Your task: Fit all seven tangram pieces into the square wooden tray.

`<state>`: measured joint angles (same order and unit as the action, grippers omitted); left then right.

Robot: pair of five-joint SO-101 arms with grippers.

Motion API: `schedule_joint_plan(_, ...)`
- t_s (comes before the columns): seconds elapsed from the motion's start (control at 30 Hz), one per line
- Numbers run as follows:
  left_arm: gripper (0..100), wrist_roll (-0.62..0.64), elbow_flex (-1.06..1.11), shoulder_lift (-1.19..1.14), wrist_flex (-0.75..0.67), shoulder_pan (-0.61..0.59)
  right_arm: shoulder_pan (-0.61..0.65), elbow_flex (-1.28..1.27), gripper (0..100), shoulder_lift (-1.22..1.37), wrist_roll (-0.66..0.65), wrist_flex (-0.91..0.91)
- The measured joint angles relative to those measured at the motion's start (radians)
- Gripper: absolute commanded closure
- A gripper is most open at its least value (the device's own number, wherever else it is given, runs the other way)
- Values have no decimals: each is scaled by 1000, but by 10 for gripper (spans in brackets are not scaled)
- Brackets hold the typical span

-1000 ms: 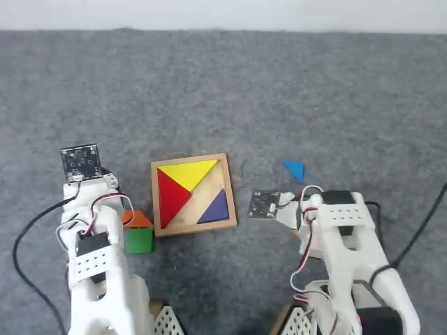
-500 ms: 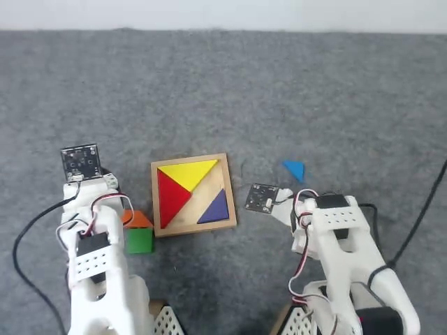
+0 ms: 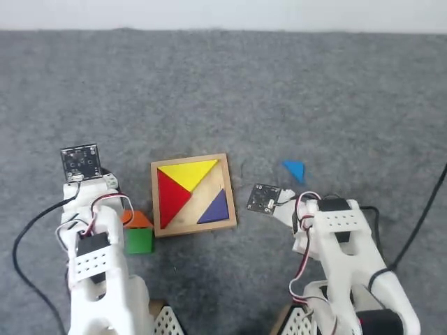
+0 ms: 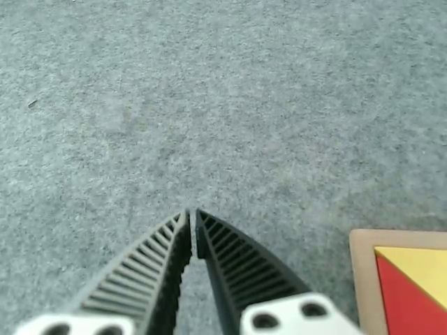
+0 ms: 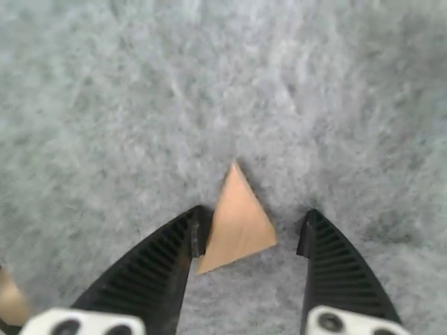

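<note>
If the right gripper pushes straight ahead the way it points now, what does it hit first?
Likely the tan triangular piece, lying on the grey carpet between the right gripper's open fingers, close against one; depth is unclear.

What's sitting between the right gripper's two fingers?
A tan triangle piece on the carpet, inside the open right gripper, seen in the right wrist view.

left jaws closed, right jaws apart

Light even, diffuse, from above. Grey mat (image 3: 209,84) bright all over in high view; white wall strip (image 3: 223,14) at far edge brightest. Shadows soft, faint: darker patch on mat beside right gripper (image 5: 255,218), rt wrist view.
</note>
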<state>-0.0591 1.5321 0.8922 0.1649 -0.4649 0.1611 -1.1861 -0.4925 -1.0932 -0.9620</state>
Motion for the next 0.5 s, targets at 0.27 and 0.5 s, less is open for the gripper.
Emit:
schedule_joint_plan(0.27,987,0,0,0,0,0,0,-2,779,0,0,6)
schedule_joint_plan(0.5,987,0,0,0,0,0,0,-2,783,0,0,6)
